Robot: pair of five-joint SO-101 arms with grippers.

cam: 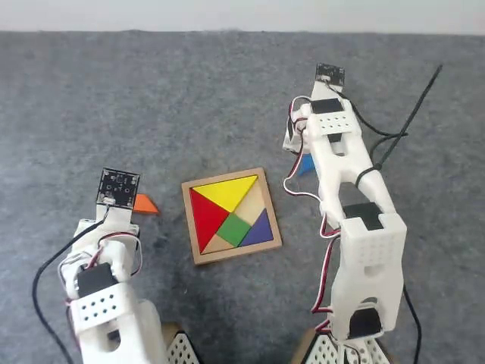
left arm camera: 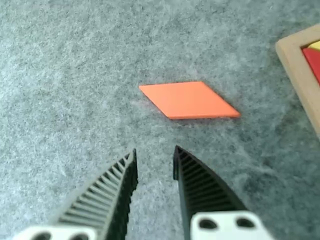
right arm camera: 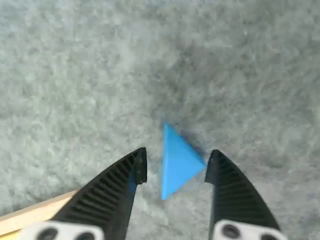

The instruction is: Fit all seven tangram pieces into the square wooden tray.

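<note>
Because the right hand hangs spread with a finger on either side of the blue triangle, your step now is the pinch itself. I judge this the tricky part. The piece is thin and lies flat on the fuzzy grey desk, so sink the tips into the pile before you close. Turn the wrist so that one finger meets a straight edge squarely. Slanted edges may let the triangle squirt out sideways.

In the high view the triangle lies right of centre, half under that arm and near the wooden tray. The tray sits mid-frame and holds yellow, red, green and purple pieces. Two pale patches look unfilled, one by its right side and one by its lower left corner. Whether a wood-coloured piece lies there, you cannot tell.

The left hand is slightly spread and pinches nothing. It is poised just short of the orange parallelogram, which lies left of the tray in the high view.

The cloth may drag on a sliding piece, so lift rather than push. Black cables trail at the right of the frame, and a pale band runs along the top edge.
</note>
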